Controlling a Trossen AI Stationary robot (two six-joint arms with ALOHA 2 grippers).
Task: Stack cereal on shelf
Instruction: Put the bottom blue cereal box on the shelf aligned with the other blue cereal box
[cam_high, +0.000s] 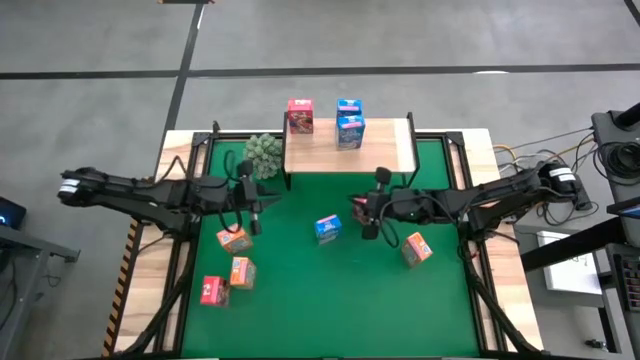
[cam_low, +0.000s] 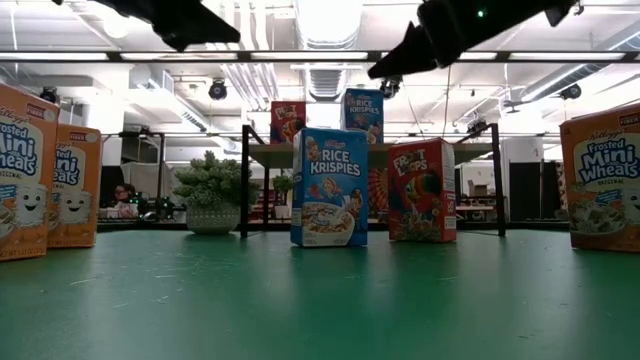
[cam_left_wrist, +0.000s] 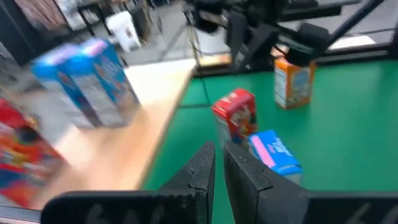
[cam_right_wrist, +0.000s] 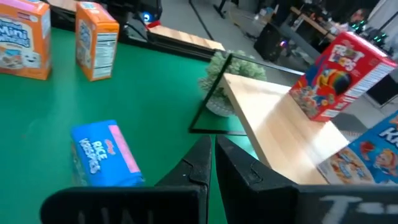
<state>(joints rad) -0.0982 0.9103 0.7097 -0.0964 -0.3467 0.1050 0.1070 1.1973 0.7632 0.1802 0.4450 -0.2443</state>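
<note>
The wooden shelf (cam_high: 385, 150) stands at the mat's far edge and bears a pink-red cereal box (cam_high: 300, 115) and blue boxes (cam_high: 350, 124). On the green mat a blue box (cam_high: 327, 228) stands upright, with a pink-red box (cam_left_wrist: 236, 115) beside it, partly under my right arm. Two orange boxes (cam_high: 238, 255) and a pink-red one (cam_high: 212, 290) stand at the near left, an orange one (cam_high: 417, 248) at the right. My left gripper (cam_high: 255, 218) hangs shut above the mat, left of the blue box. My right gripper (cam_high: 370, 222) hangs shut to its right. Neither holds anything.
A green spiky plant ball (cam_high: 263, 155) sits by the shelf's left legs. The black frame rails (cam_high: 190, 250) run along both sides of the mat. Open mat (cam_high: 330, 300) lies toward the near edge.
</note>
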